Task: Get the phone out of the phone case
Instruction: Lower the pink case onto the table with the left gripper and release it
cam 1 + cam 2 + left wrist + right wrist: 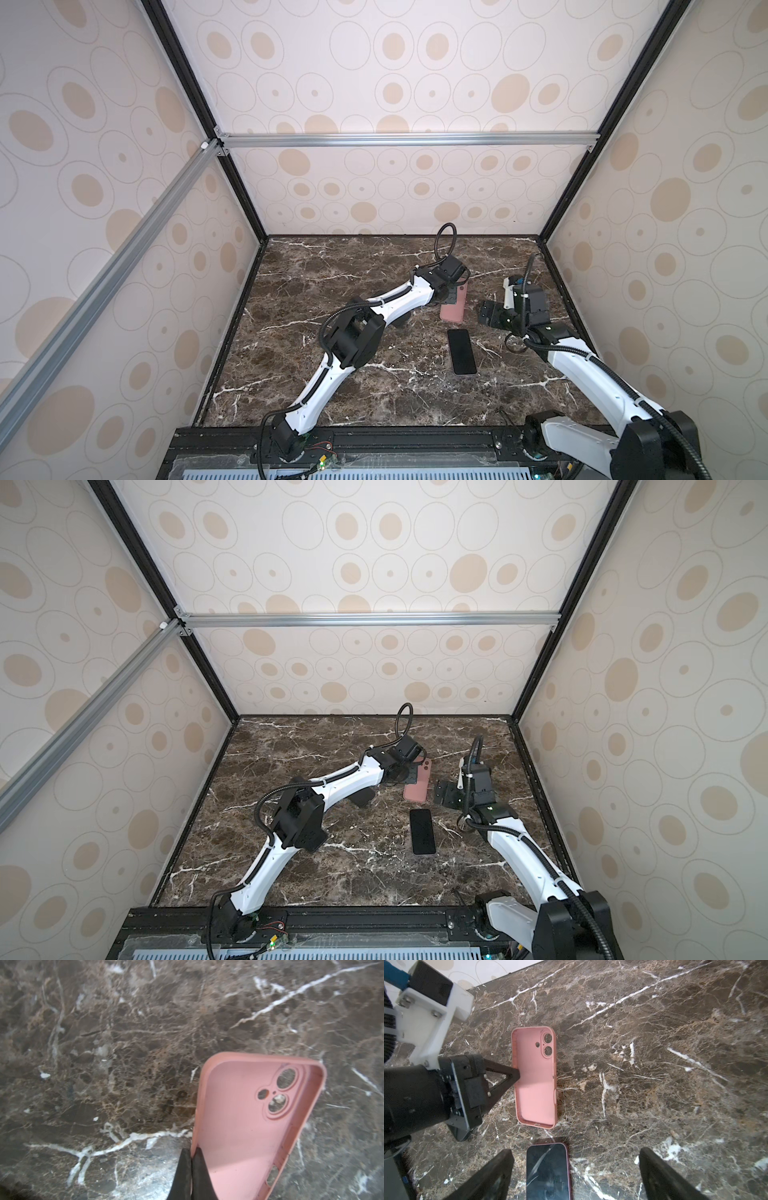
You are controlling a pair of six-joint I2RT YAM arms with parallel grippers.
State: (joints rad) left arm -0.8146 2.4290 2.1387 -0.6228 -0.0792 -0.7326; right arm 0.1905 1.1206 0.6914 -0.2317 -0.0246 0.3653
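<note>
The black-screened phone lies flat and bare on the marble table, screen up. Its upper end shows in the right wrist view. Just beyond it is the empty pink phone case, open side up, apart from the phone. My left gripper is shut on the case's long side wall, one finger inside, one outside. My right gripper hovers open to the right of the case, with only the phone's end between its fingers, untouched.
The brown marble table is boxed in by patterned walls with black corner posts. The right wall stands close to my right arm. A black rail runs along the front edge.
</note>
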